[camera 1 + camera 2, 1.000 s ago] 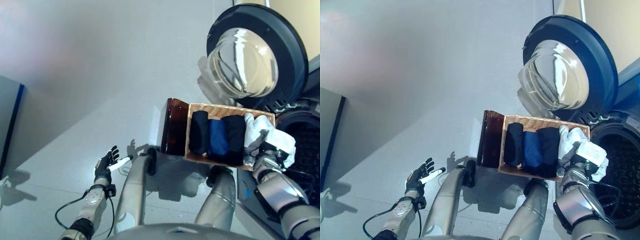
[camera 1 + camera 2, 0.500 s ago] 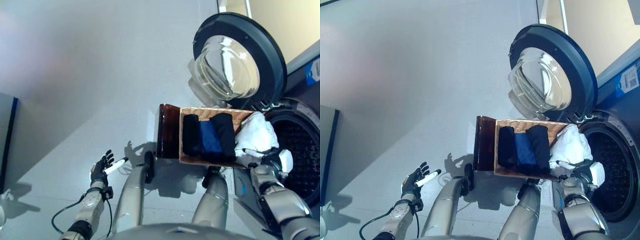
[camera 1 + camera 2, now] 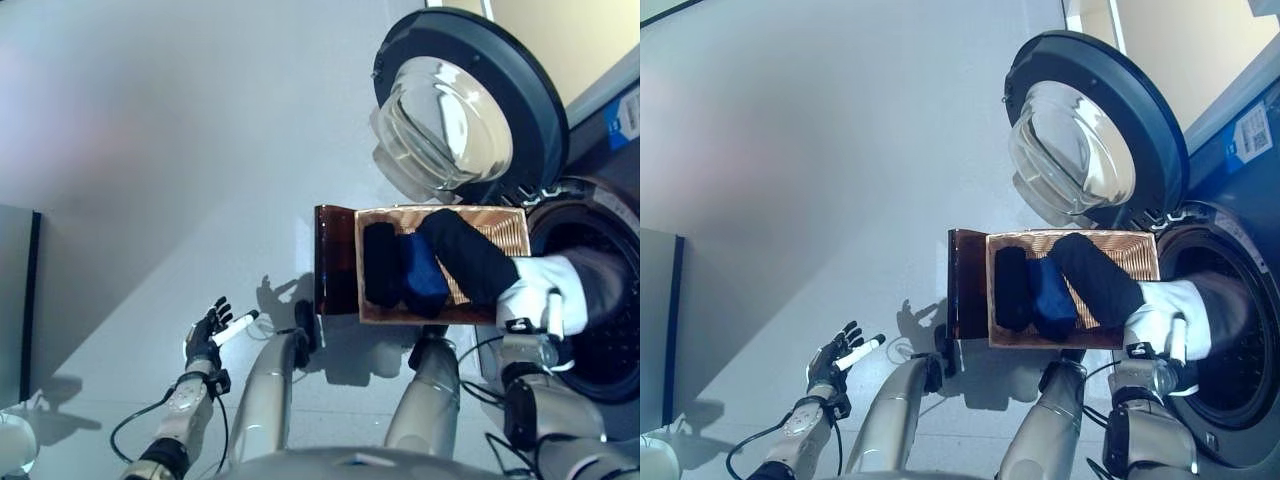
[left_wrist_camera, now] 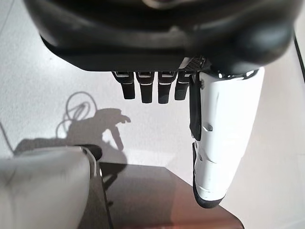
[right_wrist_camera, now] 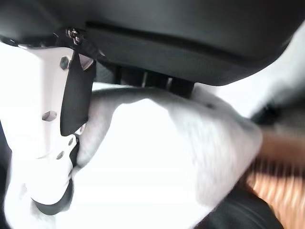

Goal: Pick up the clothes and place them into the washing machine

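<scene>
A wicker basket [image 3: 497,222] stands in front of the washing machine and holds a black roll [image 3: 381,264], a blue garment [image 3: 423,277] and a black garment [image 3: 468,256] lying slantwise. My right hand [image 3: 518,326] is shut on a white garment [image 3: 541,285] at the mouth of the drum [image 3: 603,335], past the basket's right end. In the right wrist view the white cloth [image 5: 157,157] is pinched under the thumb [image 5: 45,157]. My left hand [image 3: 207,335] hangs open low on the left over the floor, with its fingers [image 4: 147,88] straight.
The round glass door [image 3: 465,95] stands swung open above the basket. A dark brown panel [image 3: 335,260] stands beside the basket's left side. A grey cabinet edge [image 3: 15,300] shows at the far left.
The camera has shifted. My right hand has carried the white garment from the basket's right end to the drum's mouth. The black garment now lies slanted across the basket.
</scene>
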Motion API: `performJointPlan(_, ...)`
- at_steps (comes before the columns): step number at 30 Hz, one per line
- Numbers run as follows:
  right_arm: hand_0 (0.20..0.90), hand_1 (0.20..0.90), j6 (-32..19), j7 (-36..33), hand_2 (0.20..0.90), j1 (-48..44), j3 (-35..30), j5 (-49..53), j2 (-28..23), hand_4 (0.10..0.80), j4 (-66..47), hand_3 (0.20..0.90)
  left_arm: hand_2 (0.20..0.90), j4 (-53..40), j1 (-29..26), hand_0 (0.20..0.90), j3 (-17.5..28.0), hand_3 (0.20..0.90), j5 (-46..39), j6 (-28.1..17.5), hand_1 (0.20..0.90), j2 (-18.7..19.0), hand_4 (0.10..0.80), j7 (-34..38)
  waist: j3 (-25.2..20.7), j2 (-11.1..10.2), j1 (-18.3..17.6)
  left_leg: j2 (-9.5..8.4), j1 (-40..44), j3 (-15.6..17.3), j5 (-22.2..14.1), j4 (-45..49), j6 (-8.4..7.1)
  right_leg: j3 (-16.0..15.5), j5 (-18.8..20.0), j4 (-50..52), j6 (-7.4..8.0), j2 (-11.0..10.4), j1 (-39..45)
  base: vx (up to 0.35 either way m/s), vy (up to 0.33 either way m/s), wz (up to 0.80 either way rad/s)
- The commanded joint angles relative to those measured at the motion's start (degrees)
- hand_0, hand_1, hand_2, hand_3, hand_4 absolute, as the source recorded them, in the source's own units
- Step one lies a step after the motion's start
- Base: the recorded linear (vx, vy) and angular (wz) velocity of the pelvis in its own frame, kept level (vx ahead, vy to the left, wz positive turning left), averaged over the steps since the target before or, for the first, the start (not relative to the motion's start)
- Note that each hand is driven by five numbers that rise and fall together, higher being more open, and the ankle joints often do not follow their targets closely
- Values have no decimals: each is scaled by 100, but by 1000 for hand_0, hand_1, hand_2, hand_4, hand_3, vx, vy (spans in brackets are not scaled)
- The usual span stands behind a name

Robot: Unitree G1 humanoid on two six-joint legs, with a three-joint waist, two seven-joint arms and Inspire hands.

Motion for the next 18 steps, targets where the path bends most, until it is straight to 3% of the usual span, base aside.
performJointPlan(1, 200, 200, -659, 455, 200, -307, -71, 387, -470, 300, -529, 200, 900, 99, -54, 900, 31, 900, -239, -187, 900, 87, 800, 55, -255, 133, -61, 207, 176, -140, -139, -157, -626, 214, 791, -577, 30, -331, 233, 6, -18, -7)
performJointPlan(18, 200, 200, -1105, -81, 200, -1115, -423, 305, -1743, 300, -445, 200, 900, 151, -130, 900, 20, 900, -124, -210, 900, 242, 800, 297, -290, 247, 18, 260, 141, -177, -126, -76, -698, 301, 595, -406, -11, -270, 191, 2, -13, 1)
